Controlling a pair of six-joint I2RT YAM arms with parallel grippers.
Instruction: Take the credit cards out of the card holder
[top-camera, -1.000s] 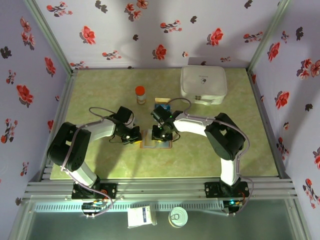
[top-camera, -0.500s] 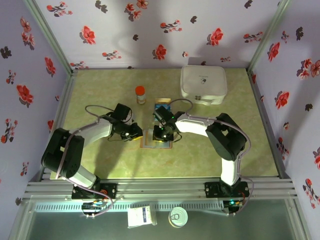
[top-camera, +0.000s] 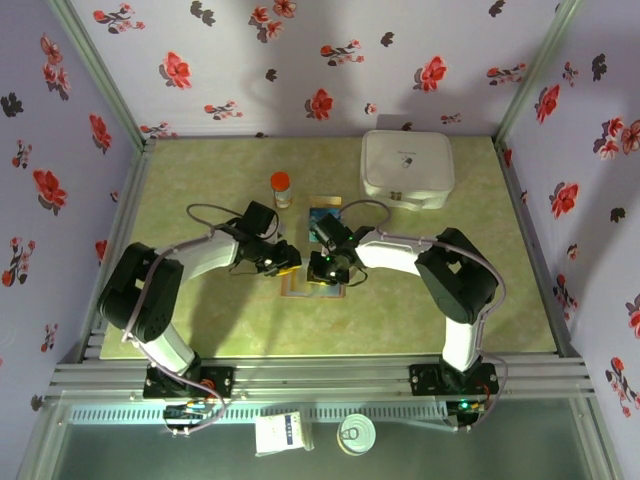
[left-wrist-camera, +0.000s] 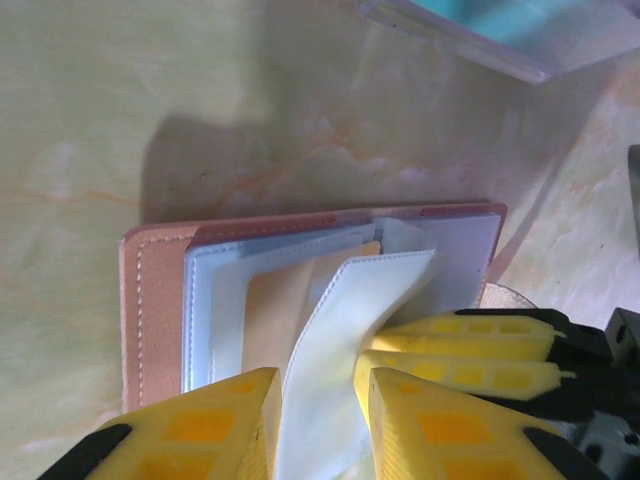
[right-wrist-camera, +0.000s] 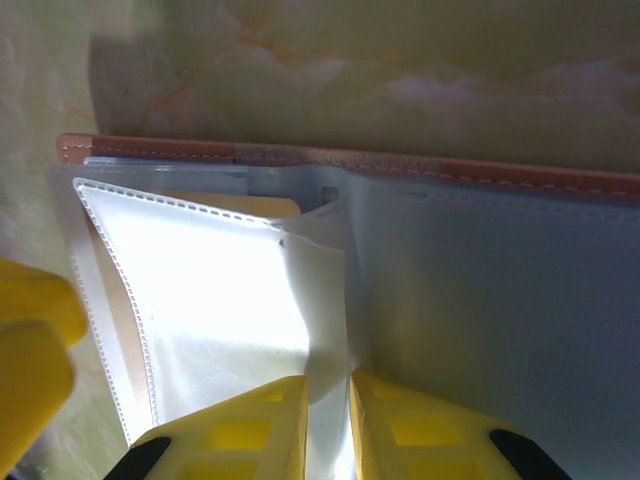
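Brown card holder (top-camera: 300, 288) (left-wrist-camera: 140, 320): lies open and flat on the green marbled table (top-camera: 200, 180), at the middle of the top view, between the two grippers; clear sleeves fan up from its spine.
left gripper (top-camera: 287, 262) (left-wrist-camera: 322, 400): at the card holder's left side in the top view. Its jaws are spread, and one clear sleeve leaf (left-wrist-camera: 345, 320) stands up in the gap between them. The gap is wider than the leaf; whether the leaf touches either finger I cannot tell.
right gripper (top-camera: 328, 270) (right-wrist-camera: 328, 400): over the card holder's right half in the top view. Its jaws are almost together, pinching a clear sleeve leaf of the card holder close to the spine, at the bottom middle of the right wrist view.
tan card (left-wrist-camera: 270, 310): tucked in a sleeve of the card holder, left of centre in the left wrist view, just beside the raised leaf and just above the left gripper's left finger; not between either pair of jaws.
teal card (top-camera: 325, 213): lies in the tray, just above the card holder in the top view, apart from both grippers.
tray (left-wrist-camera: 520, 45): clear plastic, upper right corner of the left wrist view.
fingers: the right gripper's yellow fingers (left-wrist-camera: 470, 372) show at the lower right of the left wrist view, just beside the left gripper's right finger; a left finger (right-wrist-camera: 30, 350) shows at the left edge of the right wrist view.
white case (top-camera: 405, 168): upper right of the table, well apart.
bottle (top-camera: 281, 187): orange cap, above the left gripper.
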